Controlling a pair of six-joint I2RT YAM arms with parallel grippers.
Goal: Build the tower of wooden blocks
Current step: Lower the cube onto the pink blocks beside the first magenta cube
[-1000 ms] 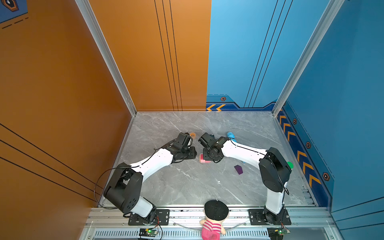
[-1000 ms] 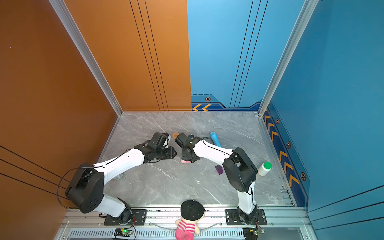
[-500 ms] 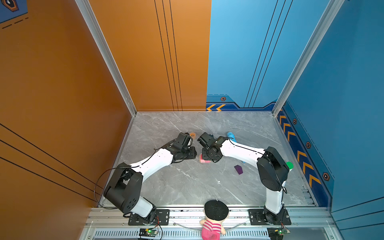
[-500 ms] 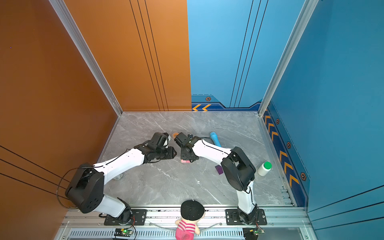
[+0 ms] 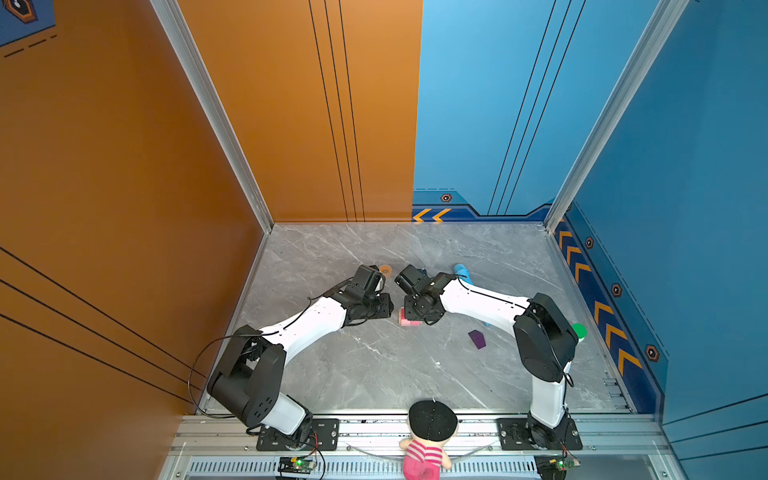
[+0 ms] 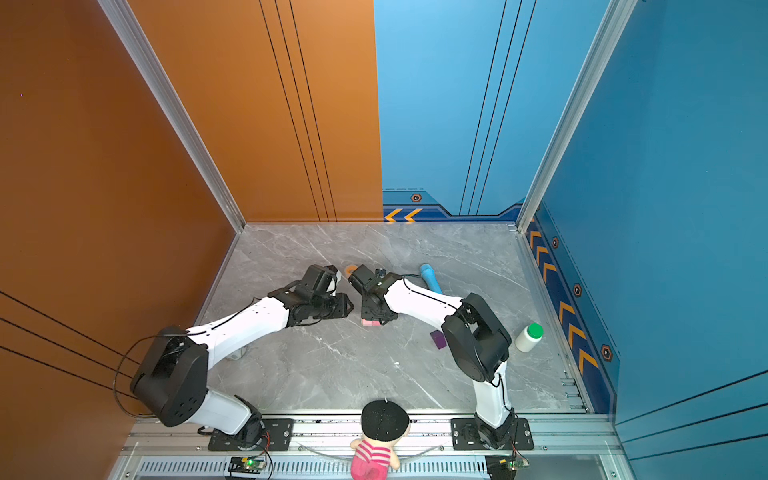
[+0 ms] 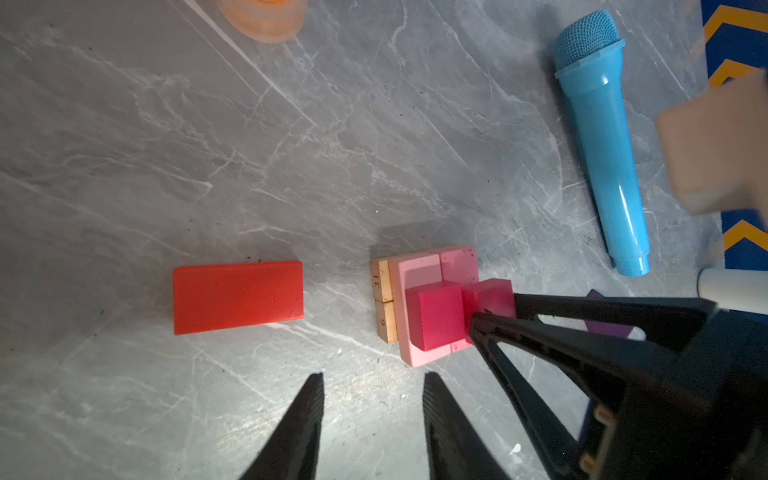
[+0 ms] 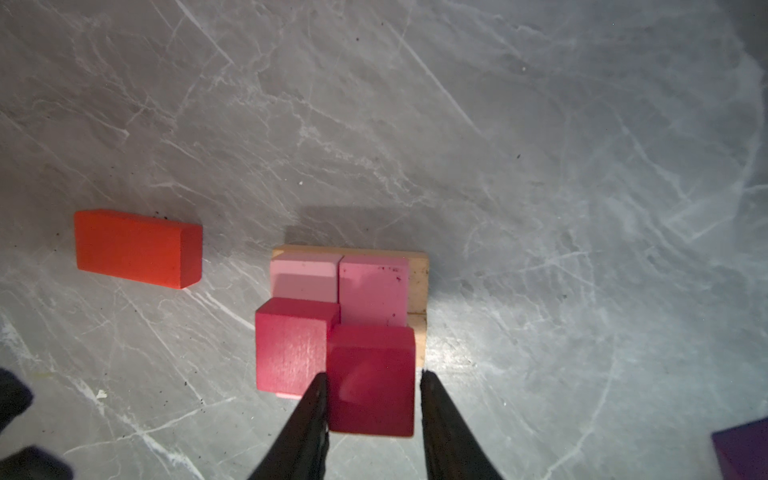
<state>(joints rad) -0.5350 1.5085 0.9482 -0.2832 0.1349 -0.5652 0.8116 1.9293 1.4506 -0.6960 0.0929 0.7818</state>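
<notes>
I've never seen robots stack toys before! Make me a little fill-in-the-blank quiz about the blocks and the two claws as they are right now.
1. ____ magenta wooden cubes rest on the pale pink wooden bricks.
2. The right gripper straddles one magenta ____.
3. The red wooden brick lies flat on the grey marble table, touching ____ other block.
4. The left gripper holds ____.

Missing words: Two; cube; no; nothing.
</notes>
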